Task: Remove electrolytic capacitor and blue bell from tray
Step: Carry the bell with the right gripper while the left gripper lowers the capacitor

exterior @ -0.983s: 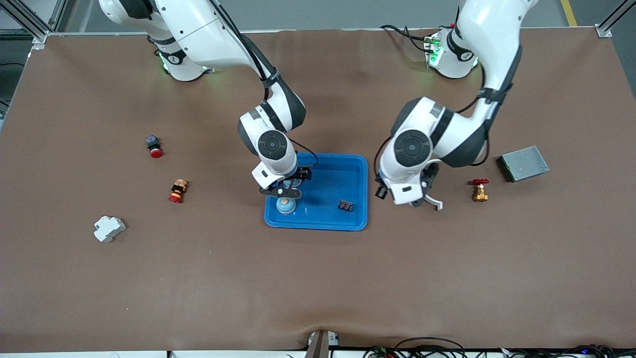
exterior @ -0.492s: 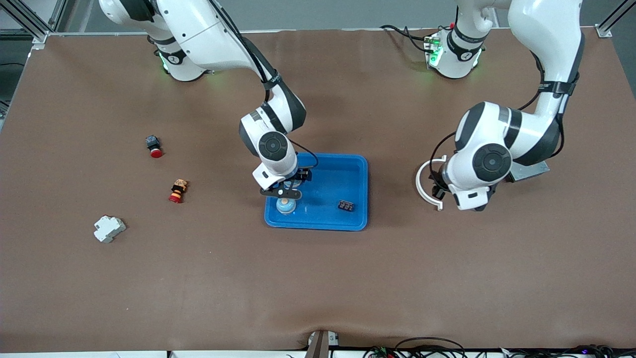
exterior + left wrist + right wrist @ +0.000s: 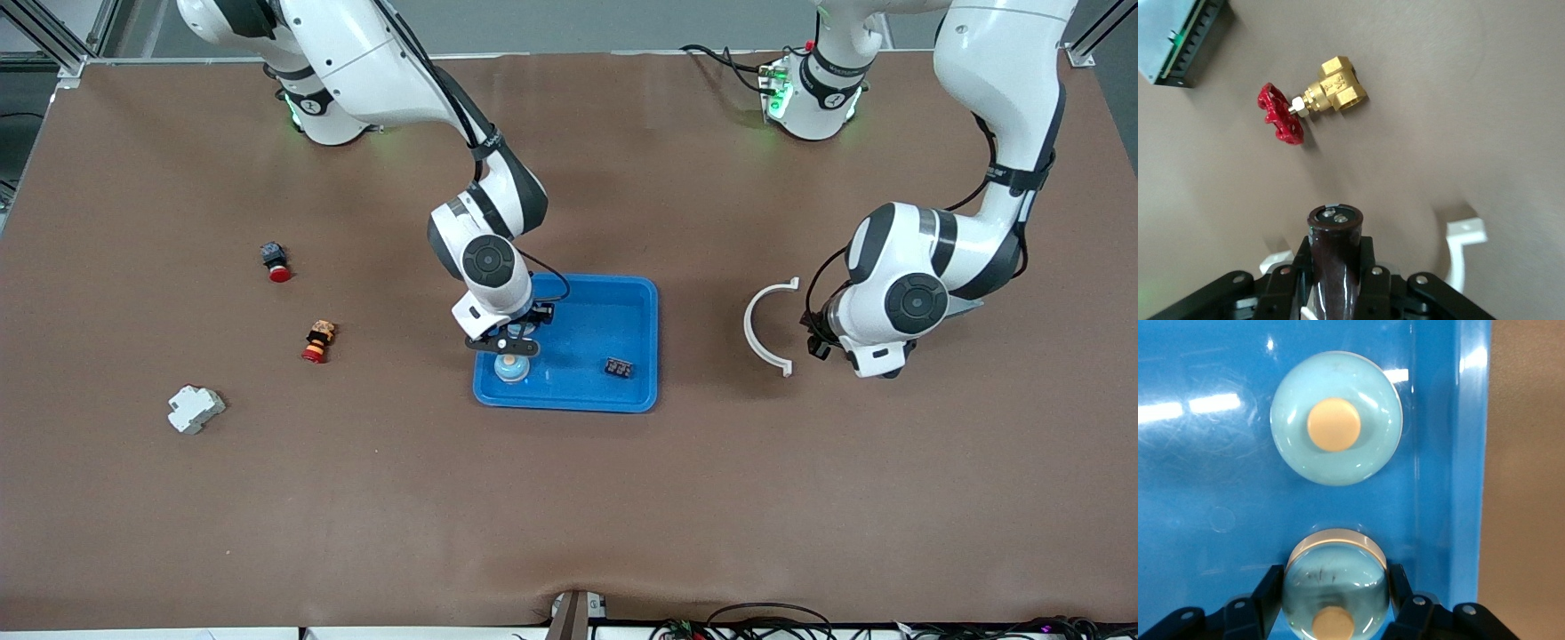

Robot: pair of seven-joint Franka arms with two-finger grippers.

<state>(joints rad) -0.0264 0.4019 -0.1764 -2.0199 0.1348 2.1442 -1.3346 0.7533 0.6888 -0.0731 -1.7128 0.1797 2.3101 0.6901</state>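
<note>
We see the left gripper clamped on the capacitor — dark brown cylinder, held up in the air over bare table at the left arm's end, well apart from the tray. Under it in the left wrist view lie a brass valve with red handwheel and a white curved clip; a grey metal box sits at the edge of that view. So the capacitor is out of the tray but not yet set down, as far as we can judge.

The right gripper is down inside the tray, at the side toward the right arm's end, a little back of the middle. Its fingers are closed against a bell — pale blue dome, tan button. A second bell just like it sits loose just beside it on the tray floor; we can't tell which one the task means. The gripped bell still rests on the tray, not lifted.

A small black part also lies in the tray, nearer the left arm's end.

Progress, our read: roughly halfway. Left to do — put the capacitor down on the table, lift the bell over the rim and place it outside.
</note>
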